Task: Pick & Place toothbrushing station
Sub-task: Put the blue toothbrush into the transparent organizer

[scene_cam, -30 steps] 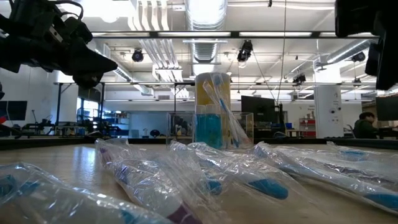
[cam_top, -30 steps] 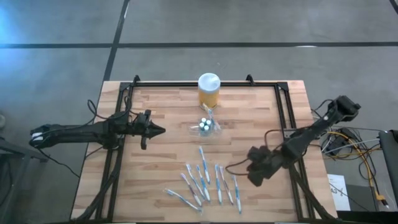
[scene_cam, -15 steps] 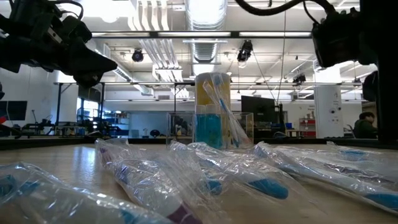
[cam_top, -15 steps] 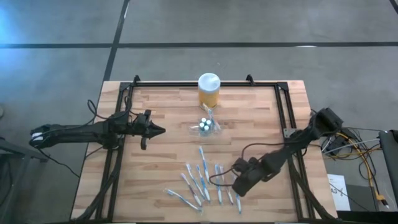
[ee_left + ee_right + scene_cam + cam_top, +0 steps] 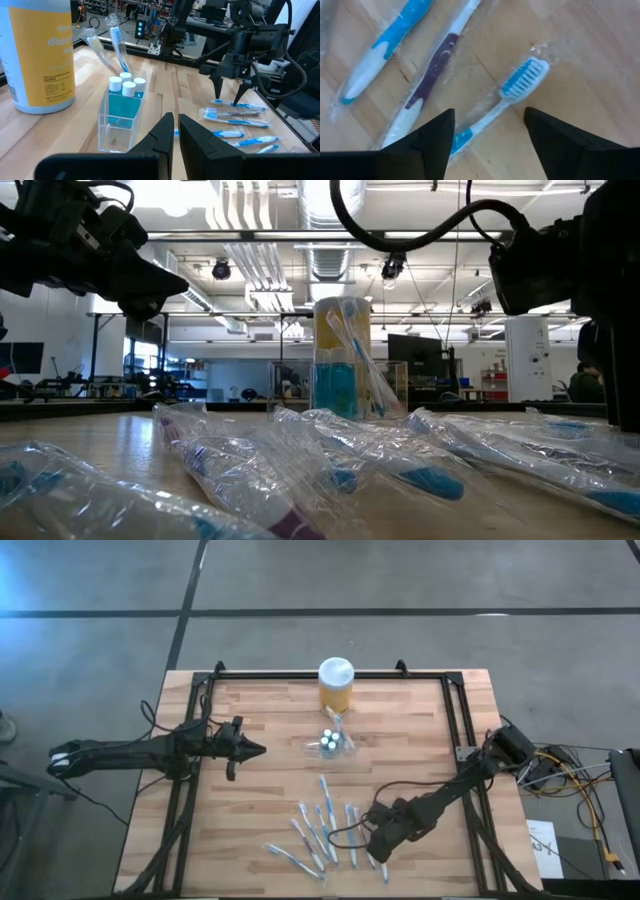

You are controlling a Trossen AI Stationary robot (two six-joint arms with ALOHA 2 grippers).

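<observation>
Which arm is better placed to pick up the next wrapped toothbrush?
The right. Its open right gripper hangs directly over a wrapped blue-and-white toothbrush, fingers either side. The shut left gripper waits away by the clear plastic holder.

Wrapped toothbrushes [image 5: 400, 455] lie across the near surface [image 5: 100, 430]; behind them stands a clear holder [image 5: 340, 385] with upright brushes [image 5: 350, 330].

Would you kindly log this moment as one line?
right tool: open, above wrapped toothbrush | left tool: shut, waiting beside clear holder
</observation>
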